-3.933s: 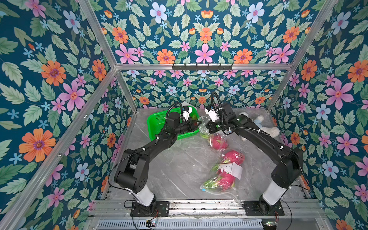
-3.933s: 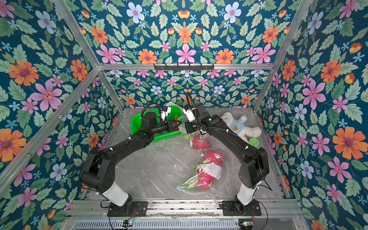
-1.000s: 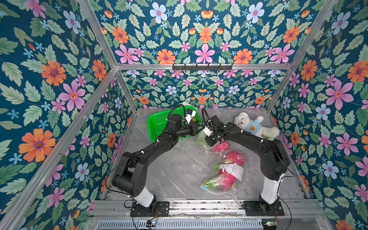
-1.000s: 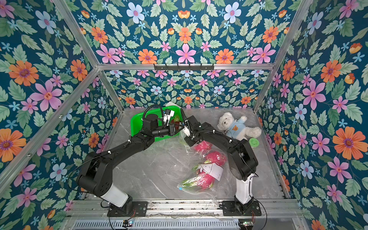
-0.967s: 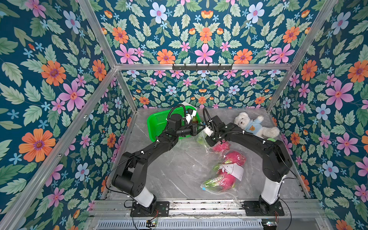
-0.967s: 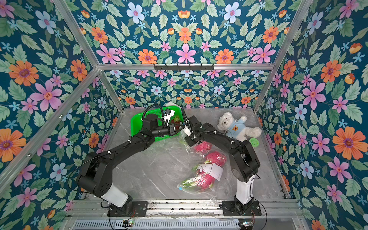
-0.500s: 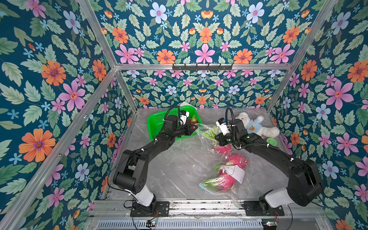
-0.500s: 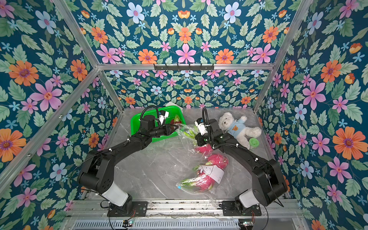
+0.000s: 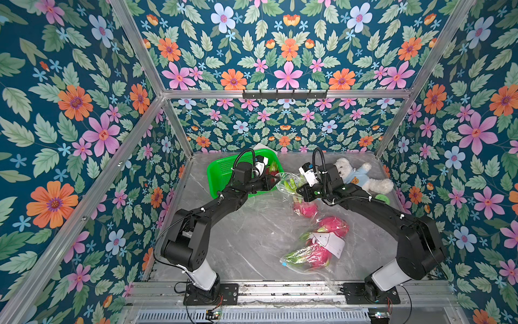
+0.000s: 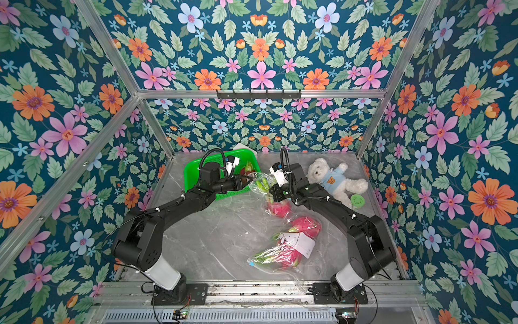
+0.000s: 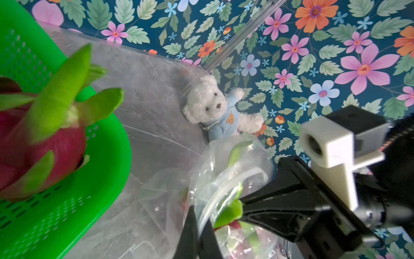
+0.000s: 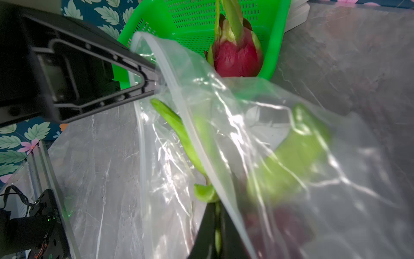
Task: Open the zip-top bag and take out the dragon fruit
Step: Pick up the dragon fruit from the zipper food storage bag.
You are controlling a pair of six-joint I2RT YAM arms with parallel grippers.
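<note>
The clear zip-top bag [image 9: 288, 182] lies at mid-table with its mouth lifted beside the green basket. My left gripper [image 9: 273, 183] is shut on the bag's zip rim [image 11: 224, 188], its fingertips [image 11: 195, 215] pinching the plastic. My right gripper [image 12: 216, 210] is shut on a green scale of a dragon fruit [image 9: 305, 209] in the bag's mouth. Two more dragon fruits [image 9: 333, 225] [image 9: 311, 256] lie in clear plastic nearer the front. Another dragon fruit [image 12: 237, 56] rests in the basket.
The green basket [image 9: 224, 171] stands at the back left under my left gripper. A white teddy bear [image 9: 356, 175] and a small green disc [image 9: 381, 198] lie at the back right, behind my right arm. Flowered walls close in three sides.
Over the last second my right gripper has moved down, with the bag's mouth still between the two grippers. Both grippers stay shut.
</note>
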